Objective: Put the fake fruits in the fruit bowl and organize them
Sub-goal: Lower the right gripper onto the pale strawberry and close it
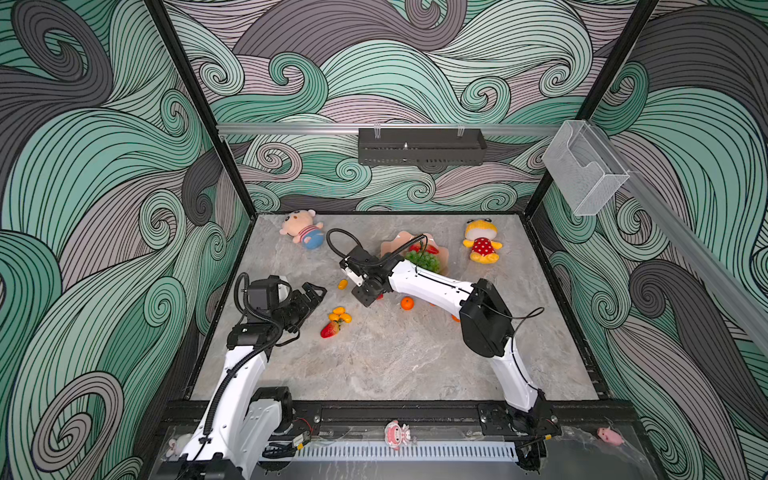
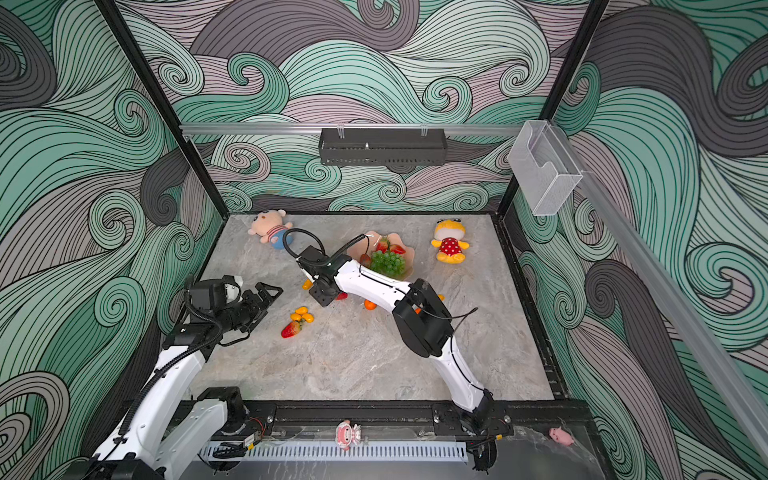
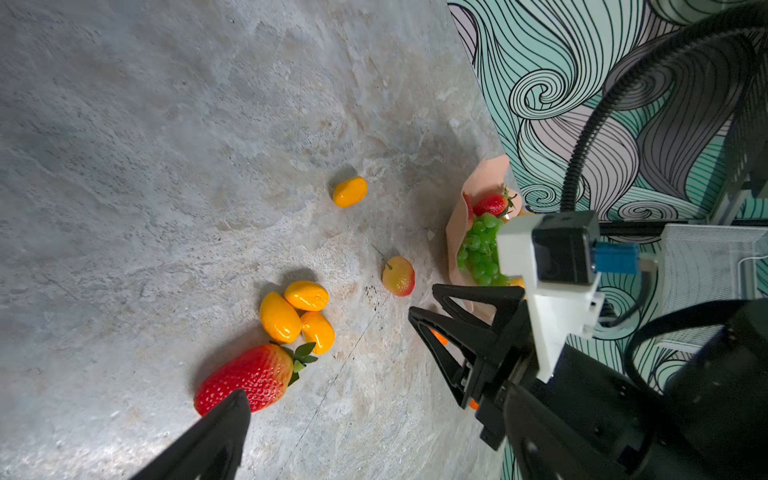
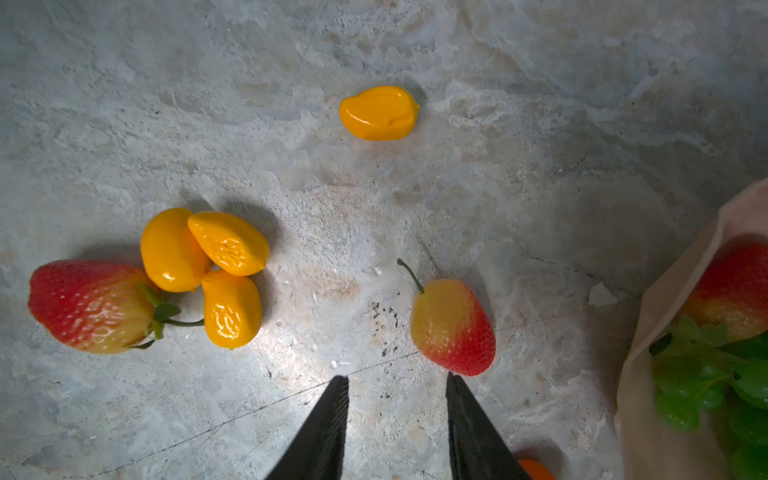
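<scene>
**Right claw** (image 4: 395,378): released, jaws partly apart with nothing between them. It is poised low over the counter (image 1: 395,357), close beside the fruit bowl (image 1: 393,246).

**Left claw** (image 1: 314,294): released, jaws spread wide, empty. It is well apart from the fruit bowl.

**Loose on the counter, nearest the fruit bowl first:**
- small strawberry (image 4: 453,328), lying just ahead of the right claw's tips and near the fruit bowl
- tangerine (image 1: 407,303), near the fruit bowl
- lone kumquat (image 4: 378,112), farther from the fruit bowl
- three kumquats (image 4: 208,266), touching one another
- large strawberry (image 4: 89,307), its leafy end against the three kumquats; this group lies farthest from the fruit bowl

**Fruit bowl:** salmon-pink with a scalloped rim, partly hidden by the right arm in both top views. It holds:
- grape bunch (image 1: 424,261), green
- strawberries (image 2: 397,249), red, lying beside the grape bunch
</scene>
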